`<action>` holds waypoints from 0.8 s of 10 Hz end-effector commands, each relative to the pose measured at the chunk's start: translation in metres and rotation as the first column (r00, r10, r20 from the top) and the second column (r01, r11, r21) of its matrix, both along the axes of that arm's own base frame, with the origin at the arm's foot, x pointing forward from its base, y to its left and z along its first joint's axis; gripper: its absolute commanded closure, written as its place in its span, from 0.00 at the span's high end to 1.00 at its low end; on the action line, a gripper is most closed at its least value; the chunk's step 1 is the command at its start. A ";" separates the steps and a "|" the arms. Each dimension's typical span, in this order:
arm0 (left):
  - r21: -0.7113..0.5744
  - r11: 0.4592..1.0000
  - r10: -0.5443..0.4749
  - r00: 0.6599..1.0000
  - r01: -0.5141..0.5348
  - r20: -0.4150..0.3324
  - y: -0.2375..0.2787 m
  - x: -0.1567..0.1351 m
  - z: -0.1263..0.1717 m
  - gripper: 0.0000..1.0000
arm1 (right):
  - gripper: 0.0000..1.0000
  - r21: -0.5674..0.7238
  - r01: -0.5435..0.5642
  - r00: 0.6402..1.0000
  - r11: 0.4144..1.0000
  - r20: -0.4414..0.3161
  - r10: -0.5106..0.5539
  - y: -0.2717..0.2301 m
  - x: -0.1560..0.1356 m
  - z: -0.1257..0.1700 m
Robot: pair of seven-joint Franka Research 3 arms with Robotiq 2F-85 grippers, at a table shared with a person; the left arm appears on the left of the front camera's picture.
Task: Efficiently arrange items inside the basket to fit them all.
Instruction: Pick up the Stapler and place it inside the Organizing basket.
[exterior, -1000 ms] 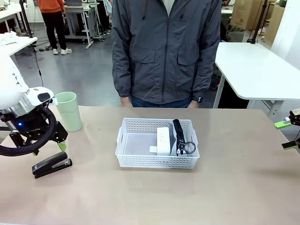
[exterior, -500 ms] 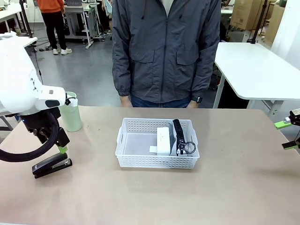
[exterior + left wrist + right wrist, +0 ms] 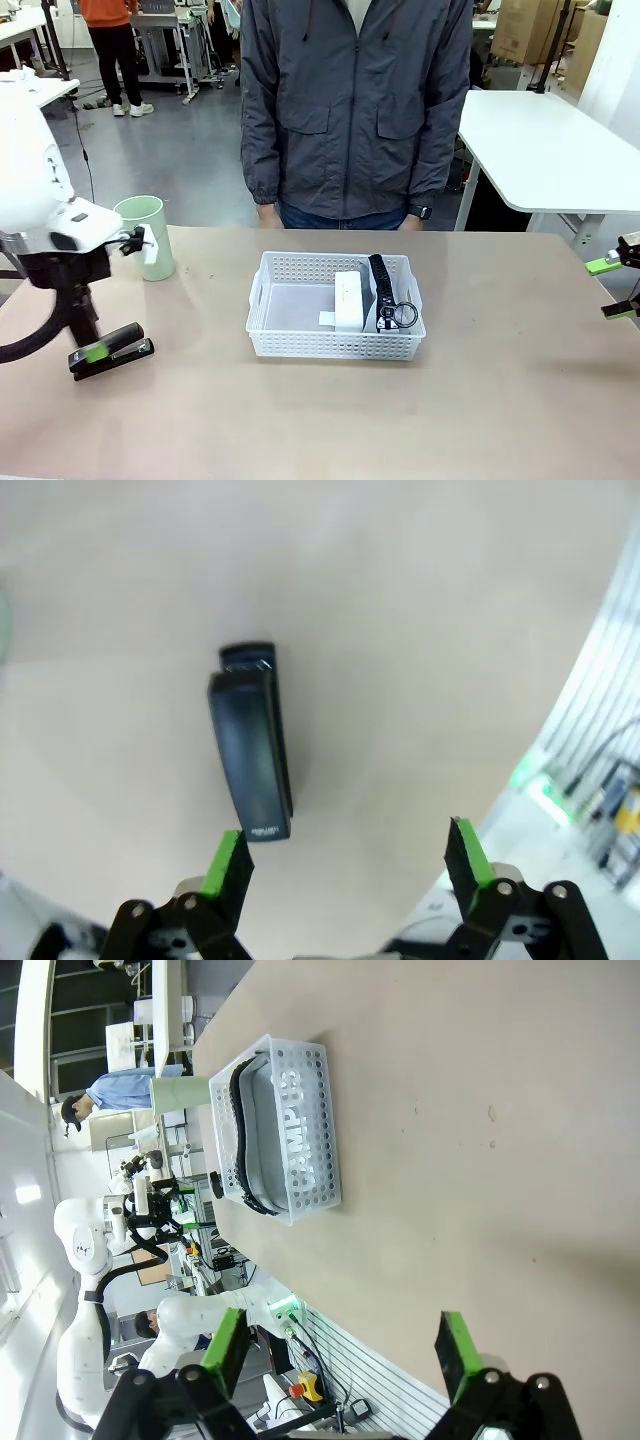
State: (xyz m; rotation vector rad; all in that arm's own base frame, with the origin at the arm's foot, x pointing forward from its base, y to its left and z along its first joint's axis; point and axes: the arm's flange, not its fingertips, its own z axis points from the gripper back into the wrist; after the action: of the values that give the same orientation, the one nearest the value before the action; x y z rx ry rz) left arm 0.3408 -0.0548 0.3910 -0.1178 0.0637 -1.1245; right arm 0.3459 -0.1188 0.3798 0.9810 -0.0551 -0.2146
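Reaching for the black stapler (image 3: 112, 350) looks like the step in hand. It lies flat near the worktop's left edge, outside the basket, with the left claw (image 3: 95, 352) hanging over it, pads spread wide and holding nothing. In the left wrist view the stapler (image 3: 252, 755) sits to one side of the left claw (image 3: 347, 845), its near end just beside one pad rather than between the two. The next move likely calls for a small sideways shift before descending and closing across its narrow body. A pale green cup (image 3: 148, 235) stands upright near the far left corner. The white basket (image 3: 335, 345) sits mid-worktop. A white box (image 3: 348, 300) and a grey zip pouch (image 3: 385, 290) stand on edge at its right end, leaving its left half bare. At the right edge the right claw (image 3: 610, 288) hangs open and empty, well apart from the basket (image 3: 300, 1150).
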 end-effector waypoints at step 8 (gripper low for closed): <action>0.018 0.987 -0.160 0.983 0.159 0.084 0.012 0.006 -0.010 1.00 | 1.00 0.008 -0.004 1.000 1.000 0.007 0.004 -0.001 -0.001 0.002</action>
State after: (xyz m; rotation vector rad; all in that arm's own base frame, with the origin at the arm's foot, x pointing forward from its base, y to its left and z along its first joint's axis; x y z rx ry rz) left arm 0.3466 -0.0409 0.3882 -0.1089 0.0448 -1.2803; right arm 0.3459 -0.1189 0.3798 0.9810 -0.0550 -0.2147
